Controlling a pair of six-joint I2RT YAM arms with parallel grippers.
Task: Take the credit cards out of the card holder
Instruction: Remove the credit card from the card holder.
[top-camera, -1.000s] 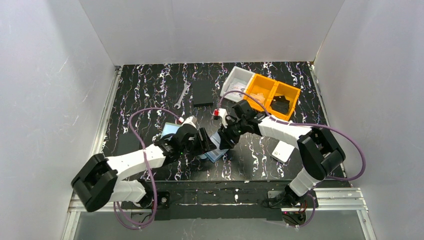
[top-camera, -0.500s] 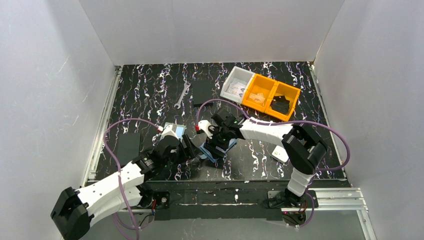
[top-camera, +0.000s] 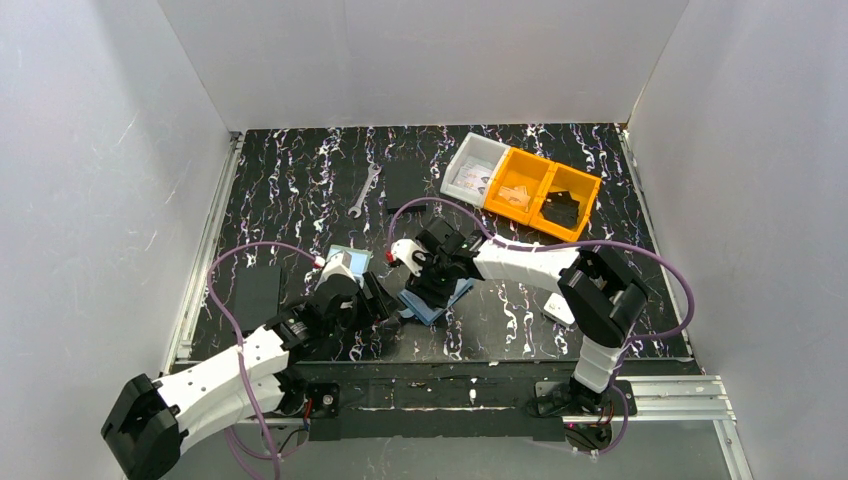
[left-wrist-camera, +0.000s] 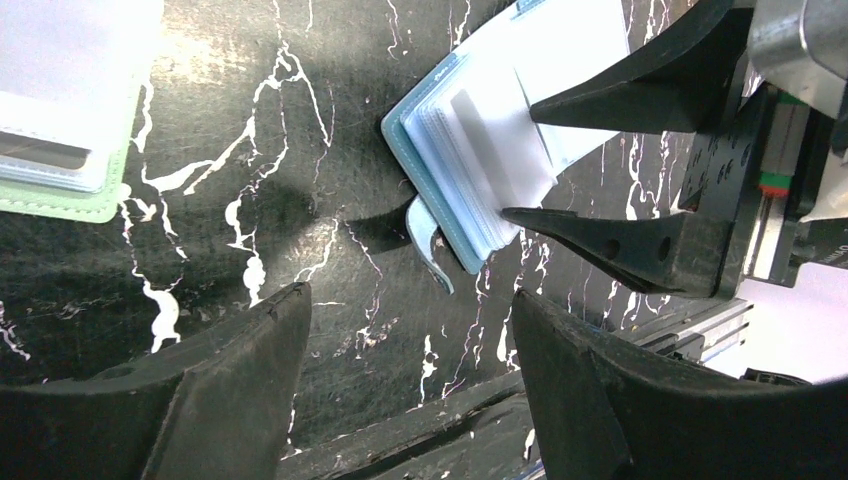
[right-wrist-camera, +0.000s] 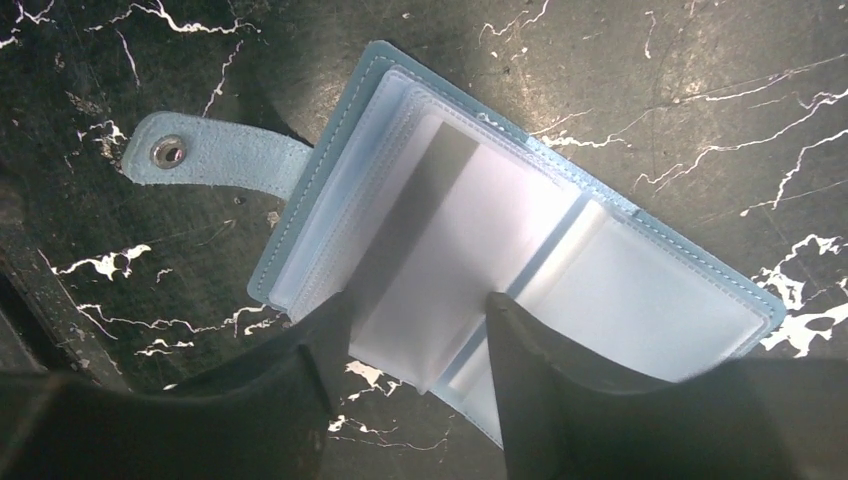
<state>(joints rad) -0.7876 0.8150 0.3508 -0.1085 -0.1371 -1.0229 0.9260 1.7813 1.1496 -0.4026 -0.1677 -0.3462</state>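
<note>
Top view. A second card holder left of centre. Left gripper (top-camera: 388, 306) wide open, empty, over the table (top-camera: 300, 180). Card holder (top-camera: 440, 300) just right of it, lying open; in the right wrist view its long axis runs upper left to lower right. Right gripper (top-camera: 428, 284) nearer: jaws parted, astride the top pocket leaf, no pinch evident.

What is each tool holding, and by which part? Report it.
Left tool: nothing, jaws open. Right tool: straddles a pale pocket of the card holder; grip cannot be told.
</note>
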